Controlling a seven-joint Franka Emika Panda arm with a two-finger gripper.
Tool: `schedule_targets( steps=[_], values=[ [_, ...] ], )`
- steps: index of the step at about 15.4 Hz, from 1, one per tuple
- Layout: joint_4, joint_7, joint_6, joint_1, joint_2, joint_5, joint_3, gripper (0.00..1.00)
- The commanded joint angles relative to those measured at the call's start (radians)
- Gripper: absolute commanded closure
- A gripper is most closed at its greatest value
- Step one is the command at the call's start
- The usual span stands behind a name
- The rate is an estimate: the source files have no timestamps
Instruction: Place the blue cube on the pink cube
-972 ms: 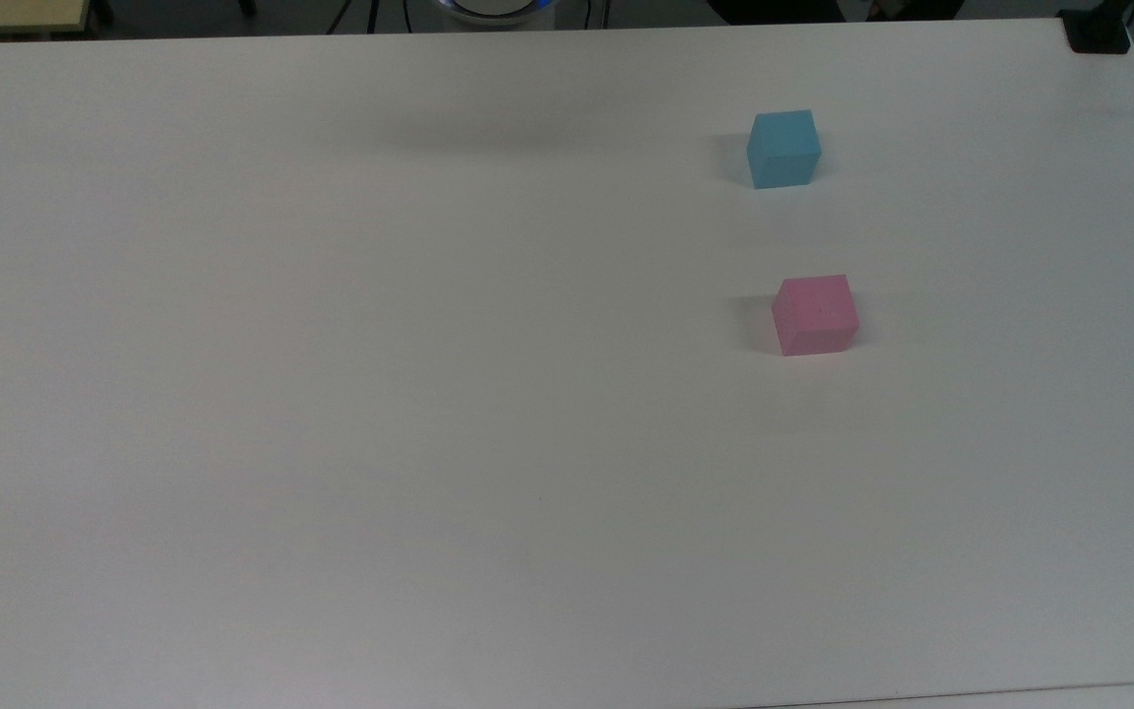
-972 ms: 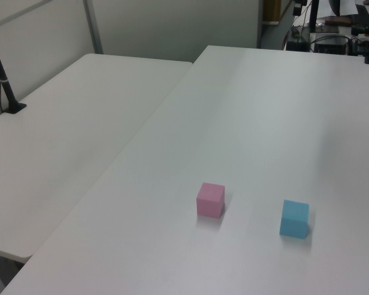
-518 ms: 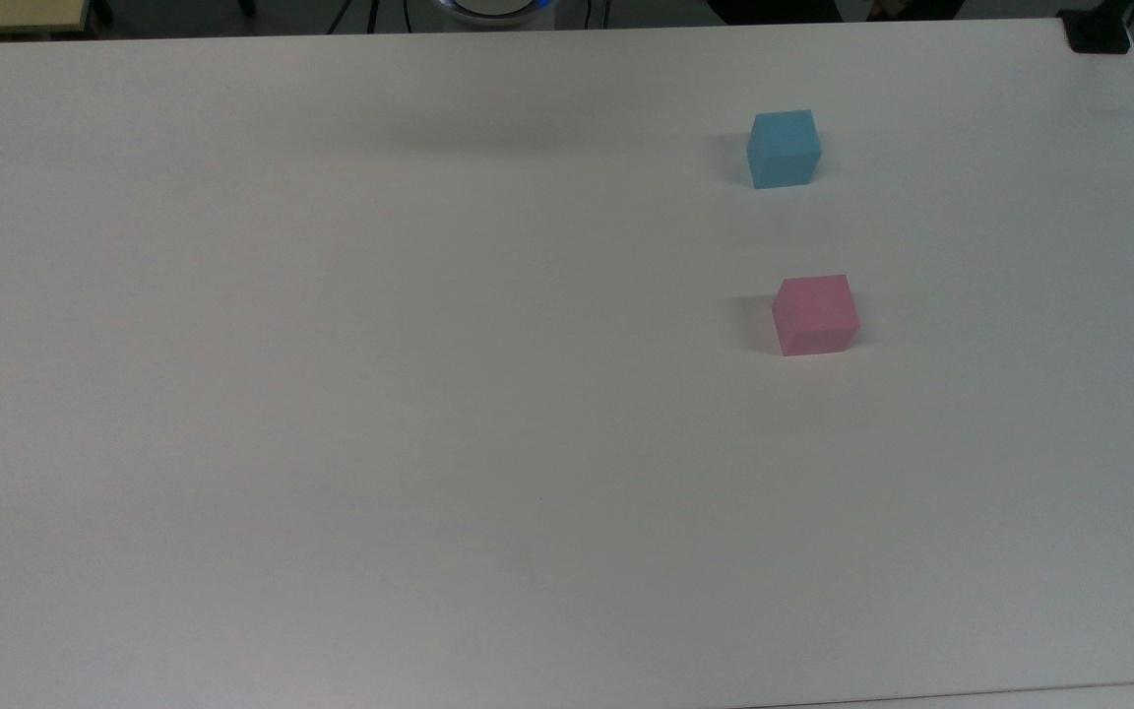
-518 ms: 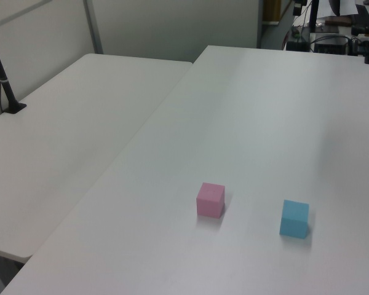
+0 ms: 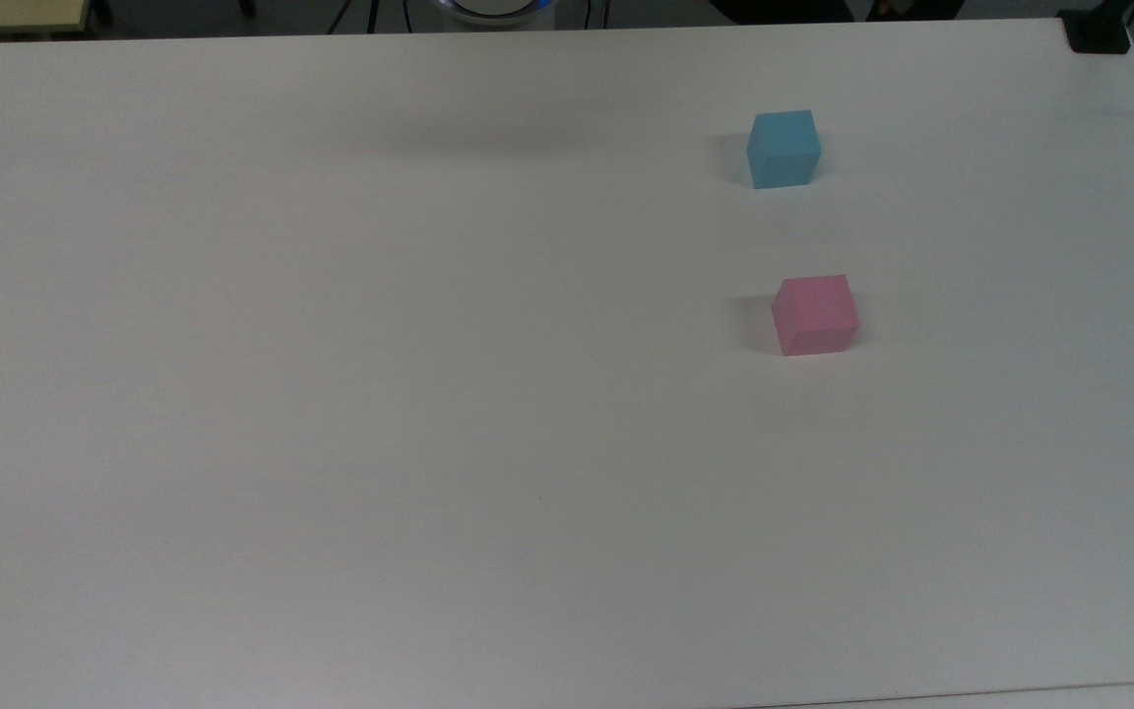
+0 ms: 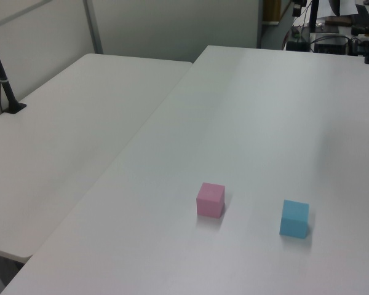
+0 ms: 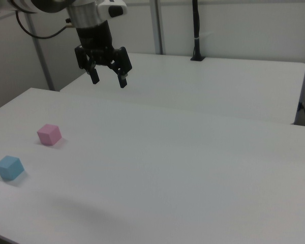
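— White worktop (image 5: 331, 394) is what we have all round us, with a second pale table (image 6: 67, 123) butted up beside it and grey partition walls behind. So where do we stand with the stacking?

— At the very start, as we read it. Going left to right in the right view, we meet the blue cube (image 7: 9, 168) first, near the worktop's near-left corner, then the pink cube (image 7: 49, 134) a little further in, and then the tool (image 7: 108, 77) hanging high in the air, well apart from both.

— And the tool itself?

— Its two fingers are spread, with nothing between them. We see it pointing downward over the far part of the worktop.

— Do the cubes touch?

— No. In the top view the blue cube (image 5: 783, 148) sits nearer the top edge and the pink cube (image 5: 815, 314) below it, a clear stretch of bare worktop between them. In the left view the order swaps: pink cube (image 6: 210, 200) on the left view's left, blue cube (image 6: 294, 218) to its right. Both rest flat on the surface.

— So what is left for us?

— Everything, in our judgement: travel across to the blue cube, come down over it, close on it, lift, carry it above the pink cube and set it squarely on top.
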Motion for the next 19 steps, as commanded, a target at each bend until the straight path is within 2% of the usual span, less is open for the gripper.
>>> schedule_targets(
  steps=[1, 19],
  values=[
    [-0.025, 0.000, 0.033, -0.001, -0.010, 0.021, -0.003, 0.00],
    [-0.018, 0.000, 0.064, 0.002, -0.004, 0.019, -0.003, 0.00]
  ],
)
